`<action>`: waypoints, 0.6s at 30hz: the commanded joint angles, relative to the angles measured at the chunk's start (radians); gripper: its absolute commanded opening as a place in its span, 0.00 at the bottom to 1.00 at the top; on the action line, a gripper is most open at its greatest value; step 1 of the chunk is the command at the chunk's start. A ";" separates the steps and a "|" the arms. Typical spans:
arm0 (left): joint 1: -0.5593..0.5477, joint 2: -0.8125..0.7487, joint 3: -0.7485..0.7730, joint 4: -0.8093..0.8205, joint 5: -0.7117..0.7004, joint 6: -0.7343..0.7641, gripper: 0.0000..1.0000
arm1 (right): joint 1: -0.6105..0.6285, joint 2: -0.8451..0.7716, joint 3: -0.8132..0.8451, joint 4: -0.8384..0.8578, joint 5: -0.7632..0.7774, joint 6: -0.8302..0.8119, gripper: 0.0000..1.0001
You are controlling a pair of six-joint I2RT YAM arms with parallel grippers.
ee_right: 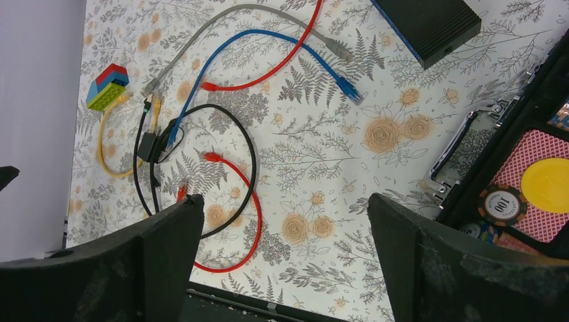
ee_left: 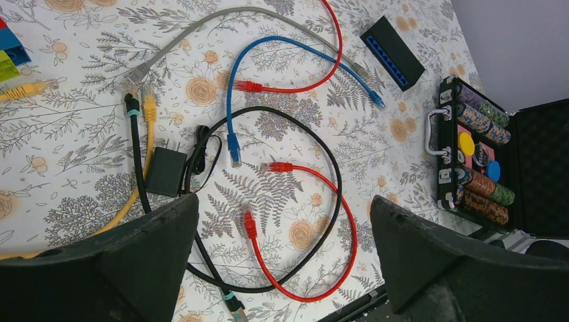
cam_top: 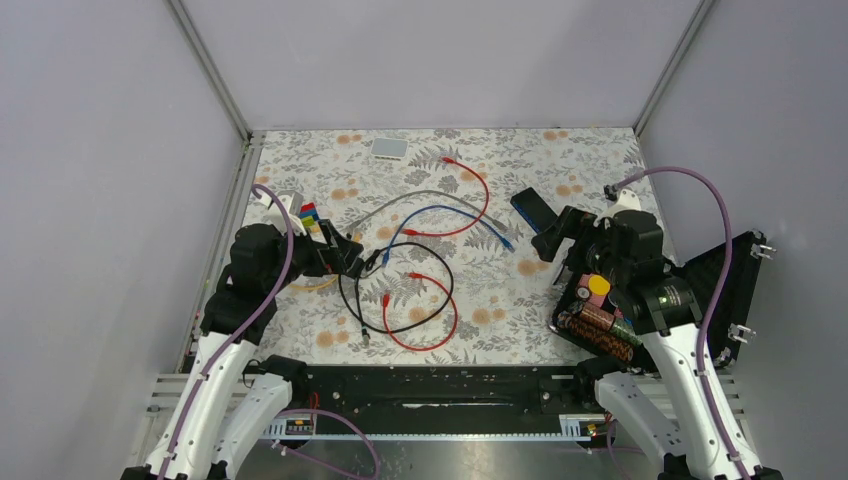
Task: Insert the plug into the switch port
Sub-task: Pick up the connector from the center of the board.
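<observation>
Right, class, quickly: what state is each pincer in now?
Left pincer: open, holding nothing.
Right pincer: open, holding nothing.

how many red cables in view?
2. The far red cable arcs mid-scene, farther from the arm bases; the near red cable loops closer to them. Others could be hidden under the arms.

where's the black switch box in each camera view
Top external: the switch lies right of centre, on the far half of the table.
Left wrist: upper right, its blue port side showing.
Right wrist: top right corner, cut off by the top edge.
Shared landmark: one end of the blue cable lies close to it in all three views.
</observation>
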 commanded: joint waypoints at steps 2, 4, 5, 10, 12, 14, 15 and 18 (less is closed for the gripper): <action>0.005 -0.010 0.011 0.038 -0.002 0.000 0.98 | 0.005 -0.016 -0.019 0.062 0.019 -0.011 0.99; 0.005 -0.006 0.009 0.037 0.001 0.001 0.98 | 0.005 -0.015 -0.037 0.093 0.010 0.009 0.99; 0.005 -0.005 0.008 0.036 -0.003 0.004 0.98 | 0.006 -0.014 -0.049 0.114 -0.002 0.019 1.00; 0.005 0.023 0.015 0.021 0.073 0.020 0.98 | 0.005 0.032 -0.114 0.261 -0.092 0.033 0.97; 0.005 0.032 0.015 0.025 0.094 0.020 0.98 | 0.005 0.087 -0.134 0.308 -0.086 0.039 0.91; 0.005 0.035 0.016 0.022 0.082 0.021 0.97 | 0.010 0.165 -0.134 0.319 -0.079 0.037 0.81; 0.005 0.036 0.014 0.019 0.069 0.020 0.97 | 0.021 0.208 -0.132 0.323 -0.076 0.027 0.76; 0.002 0.046 0.002 0.015 0.018 -0.006 0.96 | 0.089 0.340 -0.127 0.342 -0.058 -0.028 0.67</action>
